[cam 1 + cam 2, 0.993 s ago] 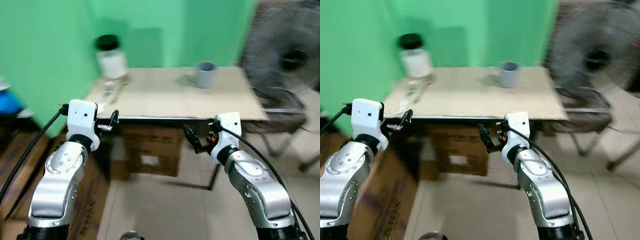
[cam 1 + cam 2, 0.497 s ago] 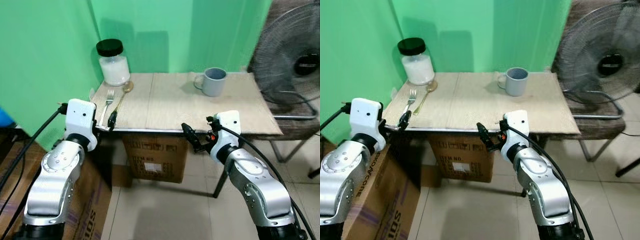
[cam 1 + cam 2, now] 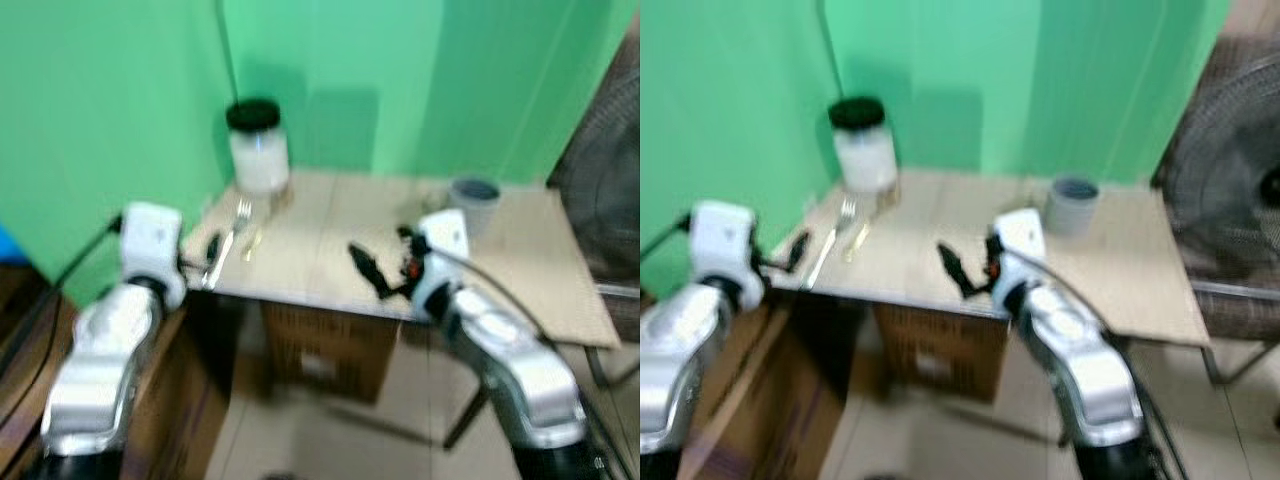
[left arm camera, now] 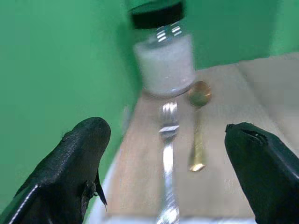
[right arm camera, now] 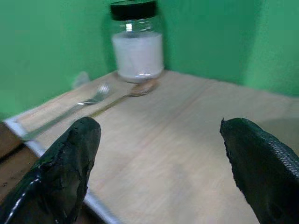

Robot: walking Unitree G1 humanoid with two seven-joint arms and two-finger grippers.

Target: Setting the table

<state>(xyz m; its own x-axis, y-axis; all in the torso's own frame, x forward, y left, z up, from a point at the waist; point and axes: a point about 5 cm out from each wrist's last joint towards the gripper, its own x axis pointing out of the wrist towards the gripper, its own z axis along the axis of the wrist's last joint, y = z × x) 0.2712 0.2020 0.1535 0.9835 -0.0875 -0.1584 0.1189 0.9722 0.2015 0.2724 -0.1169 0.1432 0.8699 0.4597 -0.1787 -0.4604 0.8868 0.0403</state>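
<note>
The left pincer (image 3: 212,259) hangs at the desk's (image 3: 320,260) left edge with its fingers spread wide and nothing between them, aimed along the fork (image 4: 168,158). The fork lies lengthwise close to that left edge, its handle reaching toward the near-left corner; the gold spoon (image 4: 198,126) lies just beside it, and the black-lidded jar (image 4: 164,51) of white powder stands at the far-left corner, right behind both. With the head views blurred, a grasp started now could be misjudged: the handle sits so near the edge that a finger coming down off-line may push the fork off the desk, or sweep the spoon along with it. A reach carried too deep could also nudge the jar.

The right pincer (image 3: 368,270) is over the desk's near edge around its middle, also spread wide and empty, facing bare desk top. The grey mug (image 3: 474,203) stands toward the far right edge, apart from the pincer. The risk there, as I judge it, is the right forearm swinging across and catching the mug.
</note>
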